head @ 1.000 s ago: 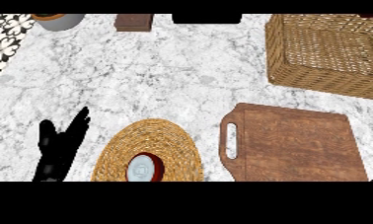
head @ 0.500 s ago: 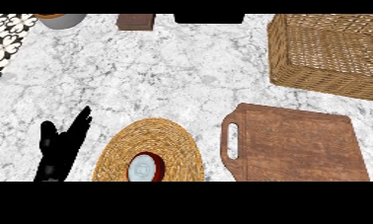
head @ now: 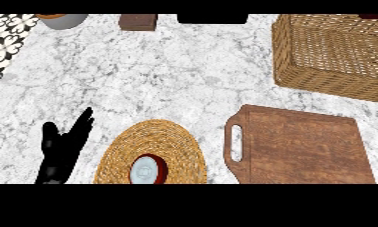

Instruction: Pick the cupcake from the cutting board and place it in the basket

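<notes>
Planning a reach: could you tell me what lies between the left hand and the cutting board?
Head view: a woven mat bearing a red-rimmed object sits between the left hand and the cutting board.

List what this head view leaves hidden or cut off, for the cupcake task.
Head view only:
Cupcake: mostly cut off, only a dark red bit seen in the basket at the top right edge; the brown wooden cutting board looks bare, its lower part cut off.
Right hand: out of view.
Woven wicker basket: right side cut off.
Red-rimmed round object on the woven mat: cut off below, kind unclear.
</notes>
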Robot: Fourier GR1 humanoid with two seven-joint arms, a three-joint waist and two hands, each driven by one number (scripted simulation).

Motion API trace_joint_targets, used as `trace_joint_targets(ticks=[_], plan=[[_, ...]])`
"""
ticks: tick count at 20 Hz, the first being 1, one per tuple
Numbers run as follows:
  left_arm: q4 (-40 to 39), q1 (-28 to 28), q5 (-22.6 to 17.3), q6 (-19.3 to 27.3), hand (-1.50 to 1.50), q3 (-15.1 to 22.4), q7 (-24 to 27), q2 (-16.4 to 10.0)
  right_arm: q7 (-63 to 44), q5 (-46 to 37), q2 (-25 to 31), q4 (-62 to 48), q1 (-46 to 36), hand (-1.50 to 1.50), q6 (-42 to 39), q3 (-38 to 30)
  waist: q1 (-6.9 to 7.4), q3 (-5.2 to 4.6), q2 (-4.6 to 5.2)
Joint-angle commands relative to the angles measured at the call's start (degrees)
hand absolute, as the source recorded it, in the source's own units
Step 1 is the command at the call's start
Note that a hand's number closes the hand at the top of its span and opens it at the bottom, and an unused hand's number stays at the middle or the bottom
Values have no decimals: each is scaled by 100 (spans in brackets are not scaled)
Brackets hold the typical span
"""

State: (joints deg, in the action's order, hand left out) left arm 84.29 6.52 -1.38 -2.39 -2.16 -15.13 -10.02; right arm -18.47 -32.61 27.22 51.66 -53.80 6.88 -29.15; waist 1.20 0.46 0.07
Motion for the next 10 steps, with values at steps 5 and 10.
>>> trace_joint_targets(ticks=[5,10], plan=[[-386,142,37,-63,0,-53,16,27,1215,493,425,-1335,-10,150,145,-378,-5,-43,32],[-343,70,57,-35,0,18,-33,110,812,-594,865,-1742,270,150,532,256,4,-46,46]])
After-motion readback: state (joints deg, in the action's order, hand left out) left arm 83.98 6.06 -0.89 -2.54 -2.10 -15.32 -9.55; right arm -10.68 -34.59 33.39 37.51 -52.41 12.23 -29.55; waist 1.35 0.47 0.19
